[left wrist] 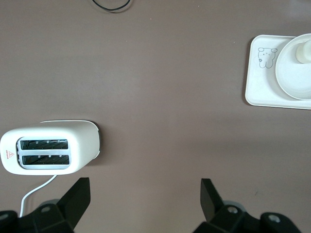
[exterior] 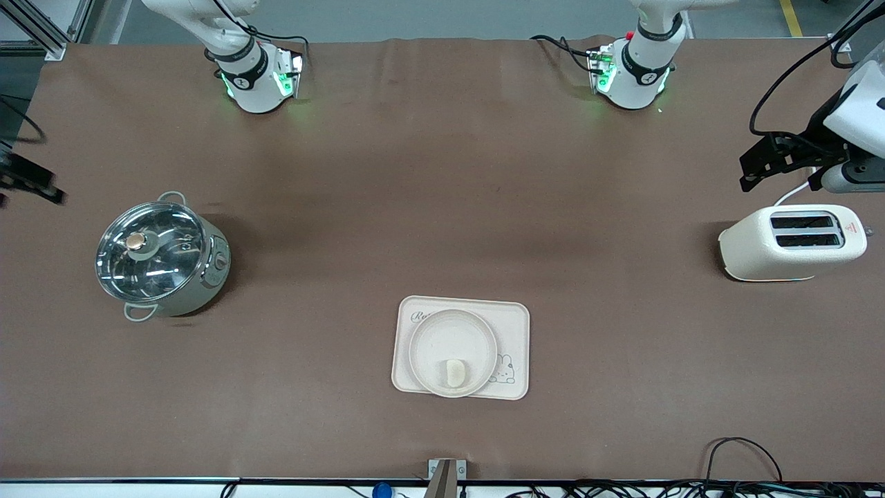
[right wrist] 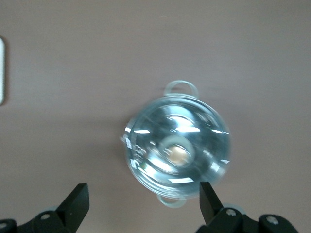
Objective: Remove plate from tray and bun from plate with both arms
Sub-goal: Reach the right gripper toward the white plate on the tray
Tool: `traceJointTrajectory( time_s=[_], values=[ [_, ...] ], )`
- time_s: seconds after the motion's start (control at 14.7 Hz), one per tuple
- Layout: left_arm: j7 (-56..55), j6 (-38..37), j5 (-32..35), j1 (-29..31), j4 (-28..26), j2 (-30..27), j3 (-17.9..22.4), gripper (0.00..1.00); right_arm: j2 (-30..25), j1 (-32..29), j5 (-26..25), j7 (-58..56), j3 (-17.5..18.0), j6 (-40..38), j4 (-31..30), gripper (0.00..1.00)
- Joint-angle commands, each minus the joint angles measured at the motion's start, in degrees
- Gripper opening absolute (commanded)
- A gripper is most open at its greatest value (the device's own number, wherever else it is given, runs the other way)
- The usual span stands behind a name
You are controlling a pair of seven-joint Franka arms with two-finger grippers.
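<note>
Your left claw and right claw both hang open and empty since the bun sits on the plate, lower centre, untouched.

Left claw: both black fingers stand wide apart with nothing between them, up over bare brown tabletop.
Toaster: white, two dark slots facing up, small red mark on its top, a white cord running off from it; standing on the tabletop just beside one finger.
Tray: cream, rounded corners, bunny drawing near one corner; cut by the frame edge, well apart from the toaster.
Plate: round, cream, lying on the tray, only partly in frame.
Bun: pale lump on the plate, at the frame edge.
Cable: thin black loop on the tabletop at the frame edge.
</note>
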Motion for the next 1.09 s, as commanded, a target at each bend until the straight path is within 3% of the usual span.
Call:
traceJointTrajectory(
  time_s=[0.0,0.14,0.34,0.68,1.02],
  values=[
    [1.1,-0.3,0.3,0.3,1.0,0.5,0.1,1.0,5.8,9.2,1.7,10.4,0.0,7.7,-0.9,1.0],
    [1.0,-0.3,0.5,0.3,1.0,0.5,0.1,1.0,10.2,14.3,4.5,14.0,0.0,13.9,-0.1,1.0],
    [0.7,-0.3,0.4,0.0,0.9,0.5,-0.1,1.0,19.0,20.1,14.3,19.7,0.0,23.1,2.9,1.0],
    [1.0,-0.3,0.3,0.1,0.9,0.5,-0.2,1.0,36.0,24.3,24.5,30.7,1.1,29.4,16.8,1.0],
    [1.1,-0.3,0.1,0.2,0.9,0.5,-0.2,1.0,46.7,29.8,25.0,39.3,1.3,43.0,22.5,1.0]
  ],
)
